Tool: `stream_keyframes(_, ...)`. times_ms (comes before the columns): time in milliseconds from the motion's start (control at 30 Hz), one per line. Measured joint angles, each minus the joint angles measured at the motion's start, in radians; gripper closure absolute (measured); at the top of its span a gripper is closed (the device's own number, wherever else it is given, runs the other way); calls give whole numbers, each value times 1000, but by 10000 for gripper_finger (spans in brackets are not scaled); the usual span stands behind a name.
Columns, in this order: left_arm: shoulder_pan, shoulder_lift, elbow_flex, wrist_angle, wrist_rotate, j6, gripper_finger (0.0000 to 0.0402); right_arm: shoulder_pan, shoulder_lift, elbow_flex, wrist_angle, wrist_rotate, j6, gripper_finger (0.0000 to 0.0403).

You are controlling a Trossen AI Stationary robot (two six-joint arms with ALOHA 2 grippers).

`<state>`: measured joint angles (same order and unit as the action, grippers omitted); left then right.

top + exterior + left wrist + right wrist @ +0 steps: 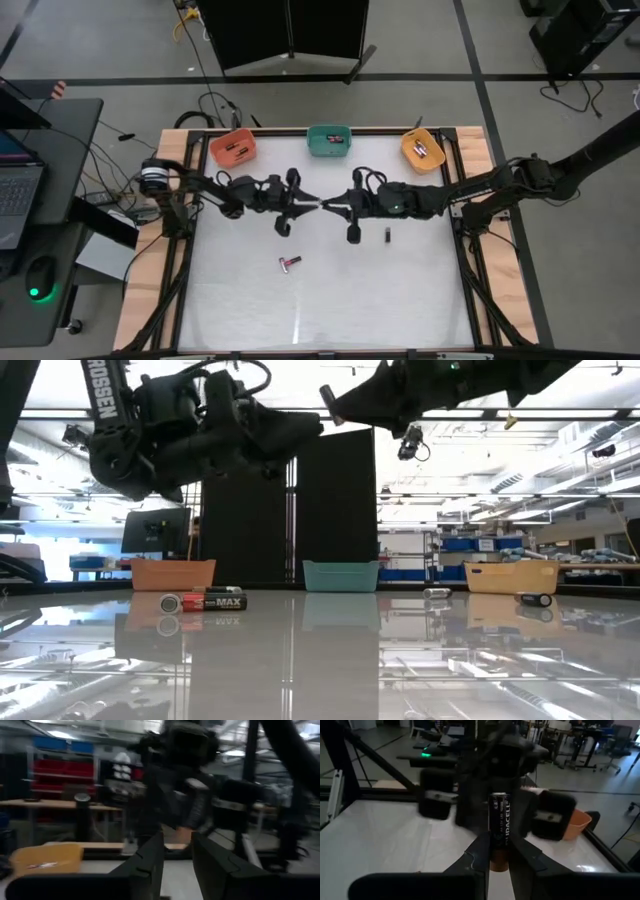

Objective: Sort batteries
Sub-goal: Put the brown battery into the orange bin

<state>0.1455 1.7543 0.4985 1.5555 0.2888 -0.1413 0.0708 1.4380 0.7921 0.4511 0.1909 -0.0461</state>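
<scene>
Batteries lie in several places. High view: one pink-and-dark battery point(290, 263) sits on the white tabletop point(330, 300) toward the near edge, left of centre; a small dark battery point(388, 236) lies right of centre; a few more rest in the orange bin point(233, 149) and the yellow bin point(422, 149) along the far edge, with the teal bin point(328, 140) between them. The left gripper point(305, 203) and right gripper point(330, 206) meet tip to tip over the middle of the tabletop, and the held cell is too small to make out here. Low view: both arms hang well above the surface; a red-and-black battery marked MAX point(205, 601) lies before the orange bin, and two small cells point(436, 593) lie toward the yellow bin; the held cell shows at the right gripper's fingertips. Left wrist view: the left gripper's fingers point(150, 860) stand parted with nothing visible between them, the right arm blurred just ahead; the held cell shows blurred beyond the fingertips. Right wrist view: the right gripper is clenched on the copper end of a Duracell battery point(499, 827), upright, its black end toward the left arm. Judgement: this looks like a mid-air handover. Risk: if the right releases before the left has closed, the cell drops and rolls on the smooth tabletop; a misaligned approach could knock it askew in the narrow end-grip, or the fingertips could collide.
</scene>
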Motion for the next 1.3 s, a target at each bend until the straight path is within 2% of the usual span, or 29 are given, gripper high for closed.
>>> stream_keyframes(267, -17, -5, 63, 5, 79, 6, 253, 0, -2, 0, 22, 7, -17, 349)
stream_keyframes(467, -18, -5, 66, 6, 67, 5, 229, 1, -2, 0, 18, 7, -26, 349)
stream_keyframes(1100, -10, -7, 99, 10, 30, 6, 226, 0, 7, -1, -16, -5, -33, 349)
stream_keyframes(1300, -11, -7, 175, -76, 84, 6, 226, -2, 4, -1, -12, -5, -31, 349)
